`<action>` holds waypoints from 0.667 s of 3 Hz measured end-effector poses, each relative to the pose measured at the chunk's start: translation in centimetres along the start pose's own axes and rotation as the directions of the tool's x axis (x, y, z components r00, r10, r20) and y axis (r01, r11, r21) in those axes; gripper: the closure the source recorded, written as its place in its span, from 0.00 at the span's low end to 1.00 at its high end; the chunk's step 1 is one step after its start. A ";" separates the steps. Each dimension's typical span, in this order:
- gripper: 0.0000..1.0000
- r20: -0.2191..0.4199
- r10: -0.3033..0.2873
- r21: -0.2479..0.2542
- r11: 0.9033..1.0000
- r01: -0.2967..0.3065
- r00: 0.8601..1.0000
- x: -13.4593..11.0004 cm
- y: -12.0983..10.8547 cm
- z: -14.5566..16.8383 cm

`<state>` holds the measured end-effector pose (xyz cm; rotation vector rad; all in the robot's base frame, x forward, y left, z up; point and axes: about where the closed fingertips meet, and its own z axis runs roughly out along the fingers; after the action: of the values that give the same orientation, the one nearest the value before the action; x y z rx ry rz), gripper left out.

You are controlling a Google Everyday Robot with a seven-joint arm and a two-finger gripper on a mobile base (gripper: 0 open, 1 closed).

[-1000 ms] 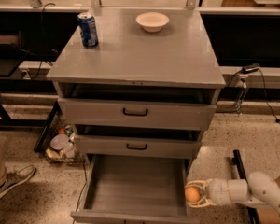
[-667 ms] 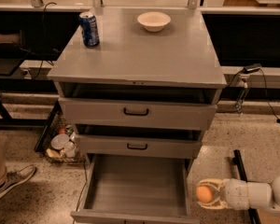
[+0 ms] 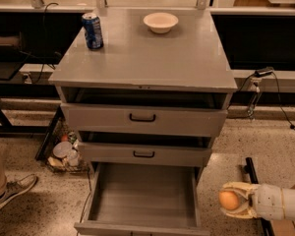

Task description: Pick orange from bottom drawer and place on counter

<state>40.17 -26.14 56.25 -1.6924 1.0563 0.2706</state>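
Gripper [image 3: 228, 200] sits low at the near right, off to the right of the cabinet and outside the drawer, over the speckled floor [image 3: 246, 146]. Its cream fingers [image 3: 234, 187] are clamped above and below the orange [image 3: 229, 200], so the fruit is held in the air, level with the right wall of the bottom drawer [image 3: 142, 195] but apart from it. White arm segment [image 3: 278, 202] runs out of view to the right. Bottom drawer is pulled out toward the near side, with its flat grey floor showing. Both upper drawers [image 3: 142, 119] are slightly ajar, with dark gaps above their fronts and black handles centred. Counter [image 3: 147, 58] carries a blue can [image 3: 93, 30], upright at the far left corner, and a cream bowl [image 3: 161, 22] at the far edge near the middle; the two are well apart. Someone's shoe [image 3: 12, 191] shows at the near left, and a pile of clutter [image 3: 64, 151] lies on the floor just left of the cabinet. Black cable [image 3: 273, 90] trails down on the right.
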 end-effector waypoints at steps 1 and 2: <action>1.00 0.000 0.000 0.000 1.000 0.000 1.000 0.0 0.0 0.0; 1.00 0.025 -0.040 0.080 0.996 0.038 0.999 -0.8 -3.9 -0.6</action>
<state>42.44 -26.09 59.59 -1.6321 1.0001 0.2226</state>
